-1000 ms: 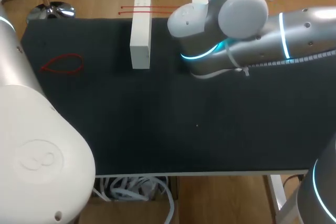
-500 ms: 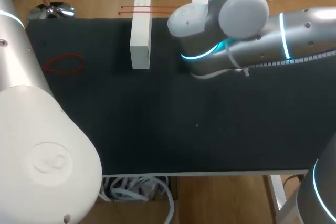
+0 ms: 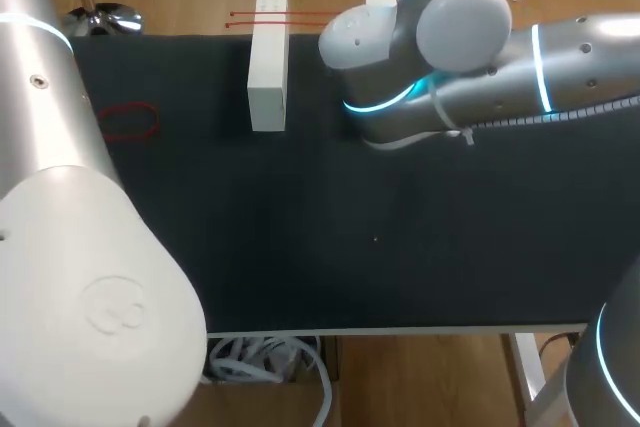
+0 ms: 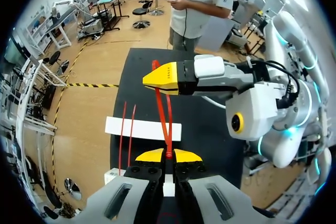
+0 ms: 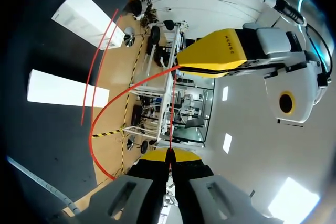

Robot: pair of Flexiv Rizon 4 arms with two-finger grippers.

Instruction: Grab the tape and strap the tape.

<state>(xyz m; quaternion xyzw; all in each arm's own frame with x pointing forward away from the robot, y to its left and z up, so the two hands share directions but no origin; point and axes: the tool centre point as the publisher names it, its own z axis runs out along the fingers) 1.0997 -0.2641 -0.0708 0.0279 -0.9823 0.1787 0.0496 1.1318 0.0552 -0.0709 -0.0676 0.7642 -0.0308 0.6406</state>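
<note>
Tape (image 4: pixel 164 114), thin and red, arched above the worktop (image 4: pixel 136 74). Our left gripper (image 4: pixel 168 156) was clamped shut on one end; our right gripper (image 4: pixel 153 78), at its twelve o'clock, pinched the other. We judged it light, limp and springy, best held by its ends.

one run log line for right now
left gripper shut on red tape | right gripper shut on same tape | tape looped between both grippers | white block on table

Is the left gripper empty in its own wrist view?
No, the left gripper is shut on a red strap that runs ahead to the right gripper.
</note>
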